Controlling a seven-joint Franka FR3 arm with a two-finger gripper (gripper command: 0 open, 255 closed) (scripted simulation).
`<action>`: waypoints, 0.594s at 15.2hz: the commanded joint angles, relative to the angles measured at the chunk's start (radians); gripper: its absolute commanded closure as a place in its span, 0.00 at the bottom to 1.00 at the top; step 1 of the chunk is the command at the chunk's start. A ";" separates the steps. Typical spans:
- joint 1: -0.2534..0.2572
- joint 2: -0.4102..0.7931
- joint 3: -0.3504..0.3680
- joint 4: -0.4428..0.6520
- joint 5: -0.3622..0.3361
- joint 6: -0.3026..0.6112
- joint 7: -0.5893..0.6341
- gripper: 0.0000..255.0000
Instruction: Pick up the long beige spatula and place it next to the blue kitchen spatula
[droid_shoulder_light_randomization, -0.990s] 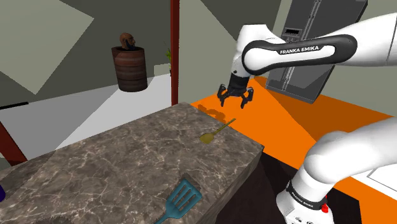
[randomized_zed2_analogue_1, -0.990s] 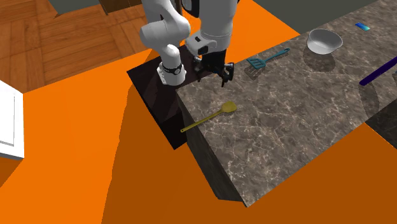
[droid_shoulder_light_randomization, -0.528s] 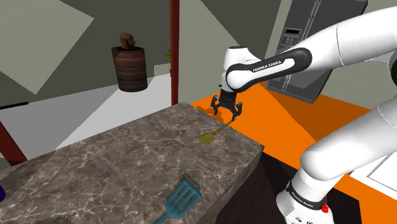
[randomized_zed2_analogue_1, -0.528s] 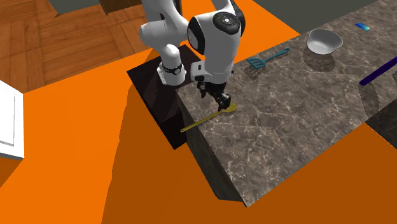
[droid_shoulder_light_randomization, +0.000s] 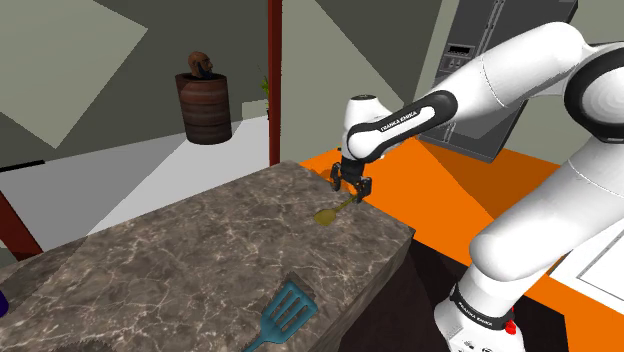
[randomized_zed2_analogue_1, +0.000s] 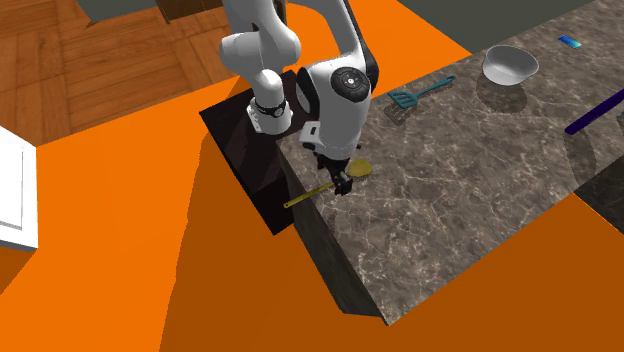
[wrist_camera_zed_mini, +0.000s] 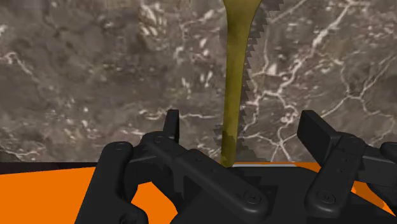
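Note:
The long olive-beige spatula (droid_shoulder_light_randomization: 336, 209) lies at the corner of the marble counter (droid_shoulder_light_randomization: 180, 250). In the second exterior view the spatula (randomized_zed2_analogue_1: 356, 169) has its handle end poking out over the counter (randomized_zed2_analogue_1: 450, 200) edge. My gripper (droid_shoulder_light_randomization: 352, 188) hangs low over the handle and stands open. In the wrist view the handle (wrist_camera_zed_mini: 235, 76) runs between the fingers (wrist_camera_zed_mini: 170, 127) without touching either one, gripper (wrist_camera_zed_mini: 245, 130) straddling it. The blue spatula (droid_shoulder_light_randomization: 283, 312) lies further along the counter near its front edge, blue spatula (randomized_zed2_analogue_1: 415, 97) well apart from the gripper (randomized_zed2_analogue_1: 340, 181).
A white bowl (randomized_zed2_analogue_1: 508, 65), a long dark blue utensil (randomized_zed2_analogue_1: 595, 110) and a small blue item (randomized_zed2_analogue_1: 570, 41) lie at the counter's far end. A brown barrel (droid_shoulder_light_randomization: 204, 105), a red post (droid_shoulder_light_randomization: 274, 80) and a dark appliance (droid_shoulder_light_randomization: 490, 70) stand beyond. Orange floor surrounds the counter.
The gripper has come down from above the counter's corner to just over the olive-beige spatula's handle, staying open. The spatula has not moved.

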 joint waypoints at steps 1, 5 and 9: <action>-0.003 0.017 0.001 -0.014 -0.006 0.031 0.006 0.00; -0.006 0.043 0.004 -0.028 -0.018 0.070 0.014 0.00; -0.006 0.043 0.004 -0.028 -0.018 0.070 0.014 0.00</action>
